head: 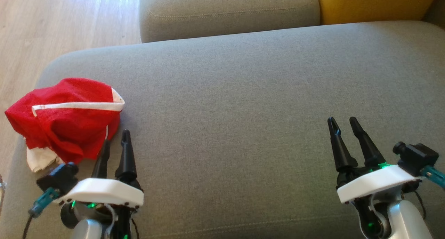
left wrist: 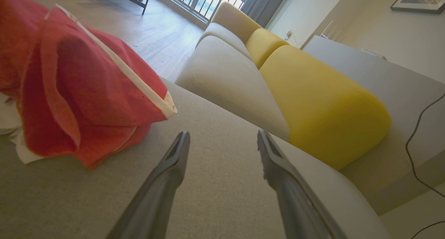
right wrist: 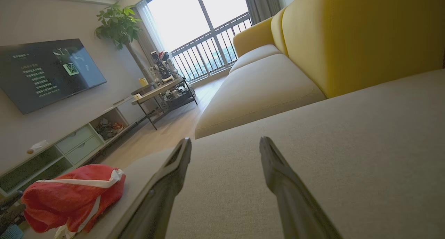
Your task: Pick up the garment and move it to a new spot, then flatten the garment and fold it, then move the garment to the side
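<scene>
The garment (head: 66, 120), red with white trim and a scrap of white cloth under its near edge, lies in a crumpled heap at the left end of the grey sofa cushion (head: 243, 93), close to its rounded corner. It is too bunched to show a clear long axis. From the head view, the white band runs left to right across the heap, and its white-edged corner points toward the middle of the cushion.

The left fingers (head: 127, 152) stand spread apart and hold nothing, just beside the heap's near right edge. In the head view one tip overlaps the red cloth. The left wrist view shows the garment (left wrist: 87, 93) up and to the left of the left fingers (left wrist: 172, 169), with a strip of bare cushion between them. The right fingers (head: 363, 141) are parted and empty too, well apart from the garment over the cushion's right part.

The right wrist view, looking along the right fingers (right wrist: 278, 176), shows the garment (right wrist: 73, 197) small and low at the left edge. It also takes in the room: a wall television (right wrist: 48, 72), a potted plant (right wrist: 118, 23), a low cabinet (right wrist: 76, 145) and a balcony railing (right wrist: 212, 47).

A second grey seat (head: 226, 9) and a yellow back cushion (head: 375, 4) lie beyond the cushion, and a pale wooden floor (head: 52, 20) lies to the left.
</scene>
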Available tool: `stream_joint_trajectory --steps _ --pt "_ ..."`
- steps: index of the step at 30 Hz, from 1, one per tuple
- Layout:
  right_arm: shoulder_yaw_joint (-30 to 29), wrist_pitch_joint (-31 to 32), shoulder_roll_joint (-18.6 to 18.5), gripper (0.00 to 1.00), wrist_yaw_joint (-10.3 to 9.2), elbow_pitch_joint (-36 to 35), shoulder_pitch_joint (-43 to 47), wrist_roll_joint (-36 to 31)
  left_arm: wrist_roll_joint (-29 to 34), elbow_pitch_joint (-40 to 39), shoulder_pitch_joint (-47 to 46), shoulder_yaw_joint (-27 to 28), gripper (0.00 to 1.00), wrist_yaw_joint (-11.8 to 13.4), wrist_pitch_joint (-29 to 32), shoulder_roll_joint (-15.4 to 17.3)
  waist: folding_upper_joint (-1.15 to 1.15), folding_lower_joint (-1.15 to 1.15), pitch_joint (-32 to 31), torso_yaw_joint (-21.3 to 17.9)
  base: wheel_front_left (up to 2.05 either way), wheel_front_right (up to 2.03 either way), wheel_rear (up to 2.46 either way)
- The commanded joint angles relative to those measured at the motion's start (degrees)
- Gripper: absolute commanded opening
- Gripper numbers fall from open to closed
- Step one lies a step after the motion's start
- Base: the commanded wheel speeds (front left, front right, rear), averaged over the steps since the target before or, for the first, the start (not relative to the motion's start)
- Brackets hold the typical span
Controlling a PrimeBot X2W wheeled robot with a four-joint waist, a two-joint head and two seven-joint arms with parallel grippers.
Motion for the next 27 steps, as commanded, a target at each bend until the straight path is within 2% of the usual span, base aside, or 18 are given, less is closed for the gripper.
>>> stream_joint_trajectory --steps 1,9,18,27 --pt "0.8 -0.8 -0.6 1.0 -0.01 -2.6 -3.4 -2.5 2.6 -2.3 -1.8 0.2 1.0 0.9 -0.8 1.2 0.0 0.0 0.0 0.0 0.0 0.0 0.0" --pt "0.3 -2.2 -0.5 1.0 -0.01 -0.8 -2.5 -9.7 8.7 -1.3 -2.1 -4.2 1.0 4.2 -2.2 3.7 0.0 0.0 -0.3 -0.2 0.0 0.0 0.0" --pt "-1.3 -3.5 -0.6 1.0 -0.01 1.7 -2.8 -14.2 13.5 0.9 -2.4 -7.8 1.0 6.4 -3.5 5.2 0.0 0.0 -0.7 -0.4 0.0 0.0 0.0" --pt "-0.4 -5.1 -0.6 1.0 -0.01 -0.7 -3.3 -21.3 19.1 1.1 -2.9 -9.9 1.0 10.0 -5.0 6.1 0.0 0.0 -0.8 -0.6 0.0 0.0 0.0"
